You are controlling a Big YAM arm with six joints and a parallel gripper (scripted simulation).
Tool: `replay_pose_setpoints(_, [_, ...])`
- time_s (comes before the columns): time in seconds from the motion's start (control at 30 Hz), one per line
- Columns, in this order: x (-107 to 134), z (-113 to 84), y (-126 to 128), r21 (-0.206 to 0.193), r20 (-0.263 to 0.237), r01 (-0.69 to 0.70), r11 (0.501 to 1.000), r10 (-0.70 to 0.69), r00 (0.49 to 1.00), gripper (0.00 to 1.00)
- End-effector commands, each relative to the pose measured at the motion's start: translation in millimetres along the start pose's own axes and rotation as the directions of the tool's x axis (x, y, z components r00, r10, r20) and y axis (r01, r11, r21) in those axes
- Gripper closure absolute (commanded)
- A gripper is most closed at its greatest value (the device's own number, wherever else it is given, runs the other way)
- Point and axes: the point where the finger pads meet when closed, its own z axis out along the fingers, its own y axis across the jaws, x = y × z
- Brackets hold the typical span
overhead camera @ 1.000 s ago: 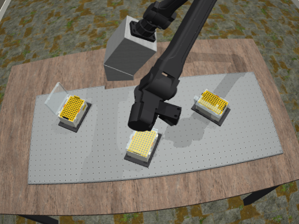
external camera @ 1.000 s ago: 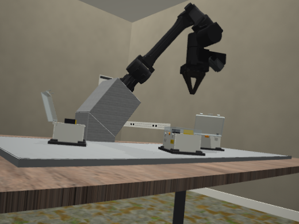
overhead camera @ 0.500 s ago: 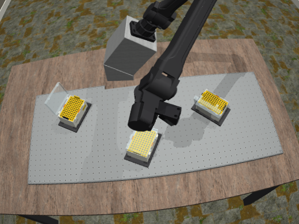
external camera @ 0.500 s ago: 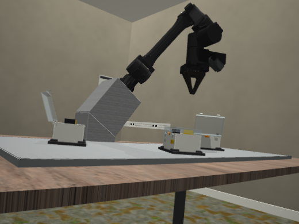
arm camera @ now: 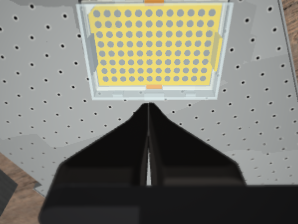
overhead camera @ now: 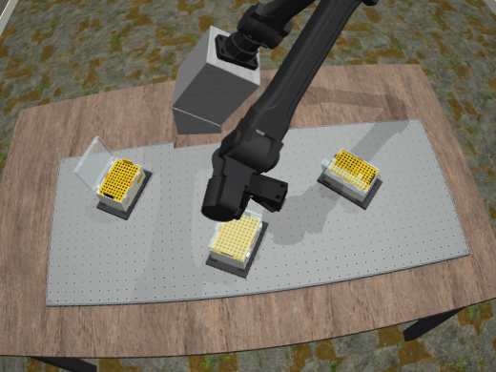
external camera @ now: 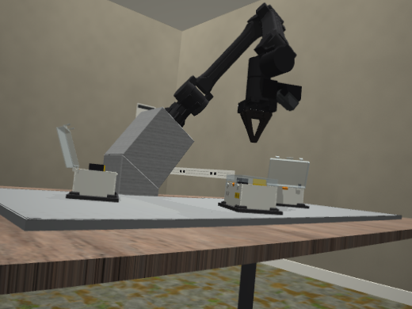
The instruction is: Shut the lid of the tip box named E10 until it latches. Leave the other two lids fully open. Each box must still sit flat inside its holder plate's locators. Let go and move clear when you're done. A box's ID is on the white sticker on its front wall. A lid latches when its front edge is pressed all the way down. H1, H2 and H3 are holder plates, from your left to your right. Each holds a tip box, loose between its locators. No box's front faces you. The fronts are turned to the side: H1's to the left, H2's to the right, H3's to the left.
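Yellow tip racks in three white boxes, each on a dark holder plate, set out on a grey perforated board [overhead camera: 382, 248] over a wooden counter [overhead camera: 334, 324]. Left box [overhead camera: 119, 183]: clear lid [overhead camera: 93, 162] standing upright, open. Right box [overhead camera: 352, 172]: lid [external camera: 288, 171] upright in the exterior view, open. Middle box [overhead camera: 236, 238]: lid lying flat over the rack; we cannot tell whether it is latched. A white sticker [external camera: 236, 194] shows on its side wall, too small for us to read, so we take this for E10 only because the arm is over it. All three boxes look level on their plates. Claw [external camera: 253, 139]: pressed together to a point, pinching nothing, hanging well above the middle box; in the wrist view its tip [arm camera: 148, 105] lines up just outside the near edge of the box [arm camera: 155, 47]. Step in hand, as we judge it: the pressing-down stage on the middle lid, either about to press or checking the result. Next move calls for a straight descent onto the lid's front edge, pushing fully down without sliding the loose box off its locators, and no reach toward the outer two lids.
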Motion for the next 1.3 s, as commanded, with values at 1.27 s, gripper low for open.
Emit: replay_pose_setpoints(1.27, [34,47.5,-10,0.020,0.002,0.013,1.000,-0.013,1.000,1.00])
